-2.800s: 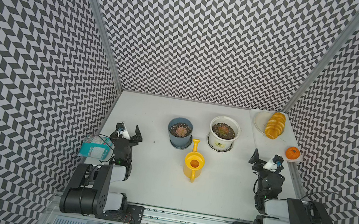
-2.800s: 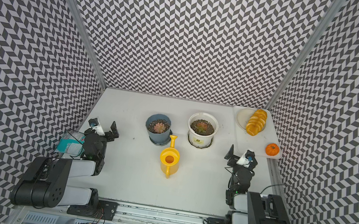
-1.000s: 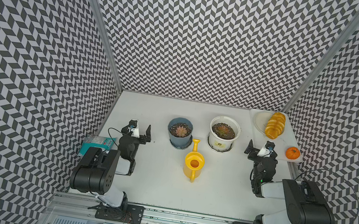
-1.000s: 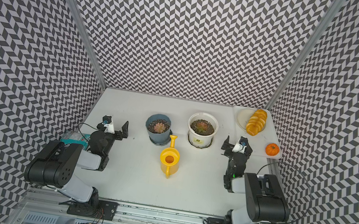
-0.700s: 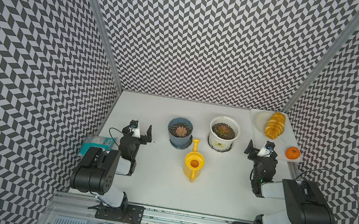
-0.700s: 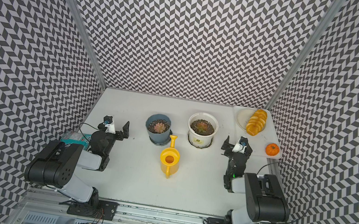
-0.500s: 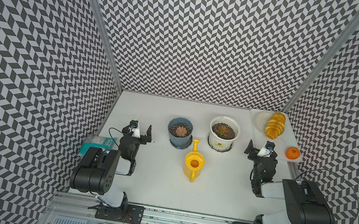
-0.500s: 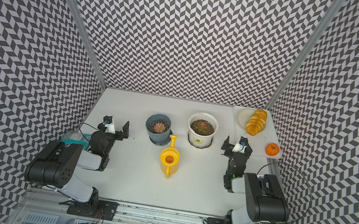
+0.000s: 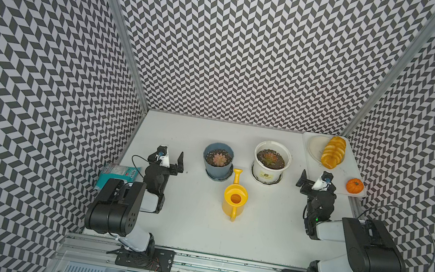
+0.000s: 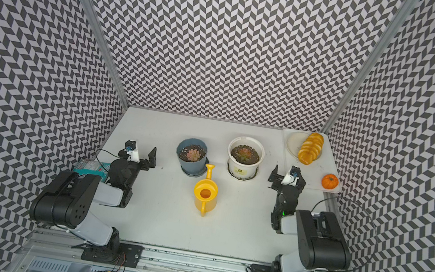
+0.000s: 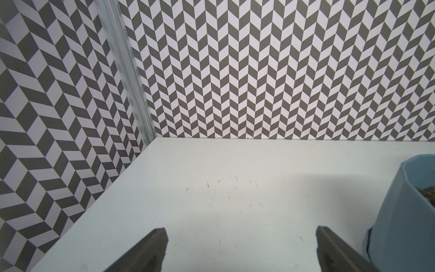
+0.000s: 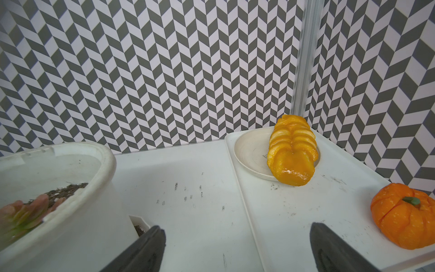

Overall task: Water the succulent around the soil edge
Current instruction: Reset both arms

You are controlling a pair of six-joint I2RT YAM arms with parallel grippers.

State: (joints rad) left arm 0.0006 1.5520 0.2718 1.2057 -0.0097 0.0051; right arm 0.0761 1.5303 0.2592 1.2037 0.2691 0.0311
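A yellow watering can [image 9: 234, 201] [image 10: 205, 195] stands mid-table, its spout toward the pots and nothing holding it. Behind it are a blue-grey pot [image 9: 217, 169] [image 11: 400, 212] with a pink succulent [image 9: 219, 158] and a white pot [image 9: 266, 175] [image 12: 103, 155] with a reddish-green succulent [image 9: 270, 159] [image 12: 21, 212]. My left gripper [image 9: 166, 162] [image 11: 241, 232] is open and empty, low over the table left of the blue-grey pot. My right gripper [image 9: 316, 185] [image 12: 236, 228] is open and empty, right of the white pot.
A white tray [image 9: 342, 177] [image 12: 282, 212] at the back right carries a plate [image 12: 249, 150] with a sliced loaf [image 9: 332, 152] and a small orange pumpkin [image 9: 354, 185] [image 12: 404, 214]. A teal packet [image 9: 118, 173] lies by the left wall. Patterned walls close three sides.
Since the earliest frames both grippers have come forward toward the pots, still open. Over the last second nothing has visibly moved.
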